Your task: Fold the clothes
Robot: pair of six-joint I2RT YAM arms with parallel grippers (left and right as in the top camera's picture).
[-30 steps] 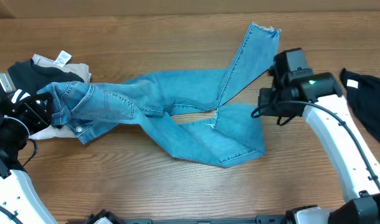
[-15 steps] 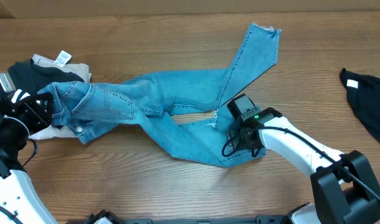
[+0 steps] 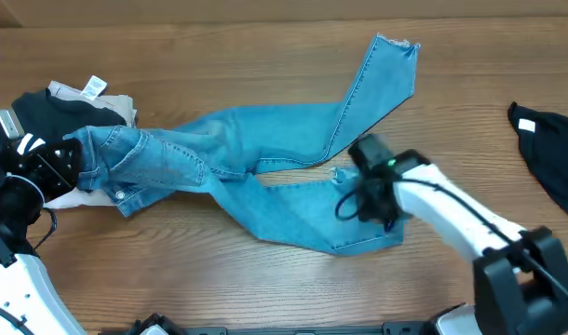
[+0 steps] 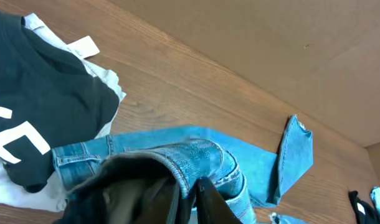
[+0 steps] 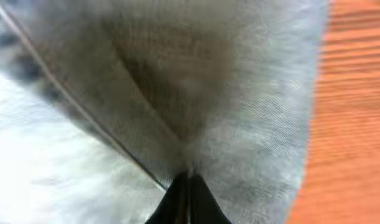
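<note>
Long light-blue jeans [image 3: 265,149] lie across the table, one leg running up to a frayed hem at the back [image 3: 396,45], the other leg folded toward the front right [image 3: 312,214]. My left gripper [image 3: 74,158] is shut on the jeans' waistband [image 4: 196,158] at the far left. My right gripper [image 3: 363,200] is pressed down on the lower leg's end, its fingers [image 5: 189,186] together pinching the denim [image 5: 240,93]. A black top with white lettering [image 4: 28,106] lies over a beige garment [image 3: 98,102] at the left.
Another black garment [image 3: 549,149] lies at the table's right edge. Bare wooden table [image 3: 219,56] stretches behind the jeans and along the front [image 3: 172,279]. A white label [image 4: 81,46] sticks out from the pile at the left.
My right arm swung down from beside the upper leg onto the lower leg's end, then shifted slightly right, tugging that denim. The left gripper has stayed holding the waistband.
</note>
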